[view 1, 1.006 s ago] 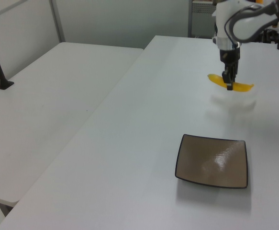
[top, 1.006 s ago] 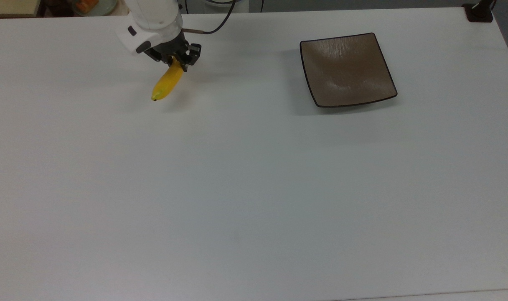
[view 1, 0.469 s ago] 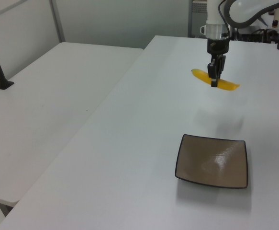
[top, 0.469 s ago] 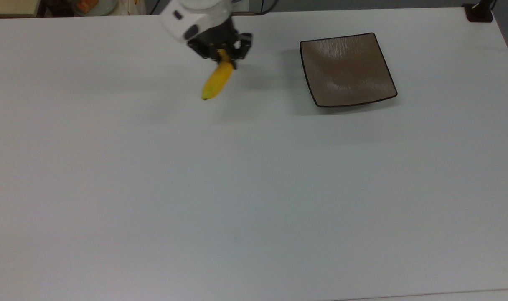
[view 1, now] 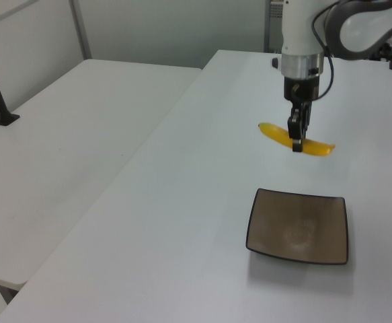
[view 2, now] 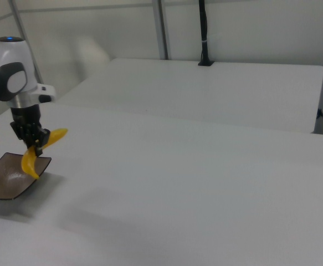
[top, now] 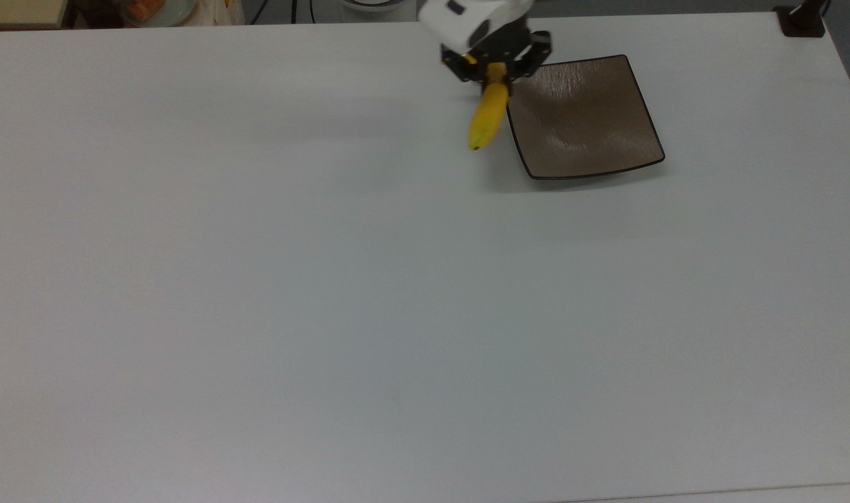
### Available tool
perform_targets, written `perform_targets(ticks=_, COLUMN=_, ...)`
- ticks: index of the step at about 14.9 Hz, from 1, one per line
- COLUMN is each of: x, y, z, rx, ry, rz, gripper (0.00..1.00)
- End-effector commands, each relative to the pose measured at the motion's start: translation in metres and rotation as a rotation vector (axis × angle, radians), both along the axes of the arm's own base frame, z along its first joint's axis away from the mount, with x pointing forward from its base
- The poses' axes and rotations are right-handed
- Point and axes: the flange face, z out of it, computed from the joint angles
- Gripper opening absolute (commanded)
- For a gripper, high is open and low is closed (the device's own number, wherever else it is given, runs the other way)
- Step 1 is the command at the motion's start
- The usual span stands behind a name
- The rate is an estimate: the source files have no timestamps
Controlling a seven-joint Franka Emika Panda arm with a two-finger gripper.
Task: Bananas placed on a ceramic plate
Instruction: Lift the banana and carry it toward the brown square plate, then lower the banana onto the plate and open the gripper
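A curved yellow banana (top: 486, 119) hangs in the air, with my gripper (top: 496, 75) shut on it near its middle. In the top view it lies just over the left edge of the square brown-grey ceramic plate (top: 586, 119), its dark tip pointing toward the table's front. In the left view the banana (view 1: 273, 132) floats tilted above the table behind the plate (view 1: 300, 229), held by the gripper (view 1: 296, 142). In the right view the banana (view 2: 29, 165) tilts downward over the plate's (view 2: 6, 177) right edge, under the gripper (view 2: 37, 147).
The white table (top: 327, 279) stretches wide toward the top view's left and front. A black post base (top: 802, 21) stands at its far right corner. A second white table (view 1: 61, 134) adjoins it on the left view's left. A bowl (top: 152, 8) sits beyond the back edge.
My gripper has carried the banana toward the top view's right, from the table's back left to the plate's left edge. The plate has not moved.
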Motion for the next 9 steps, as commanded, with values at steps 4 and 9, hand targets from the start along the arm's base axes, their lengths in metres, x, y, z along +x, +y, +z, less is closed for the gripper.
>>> perform_targets(ticks=4, x=-0.021, y=0.087, z=-0.025, rx=0.056, ry=-0.029, rz=0.011, gripper=0.59)
perform_targets(ticks=9, x=-0.025, y=0.109, z=-0.02, rx=0.069, ry=-0.059, rz=-0.023, gripper=1.0)
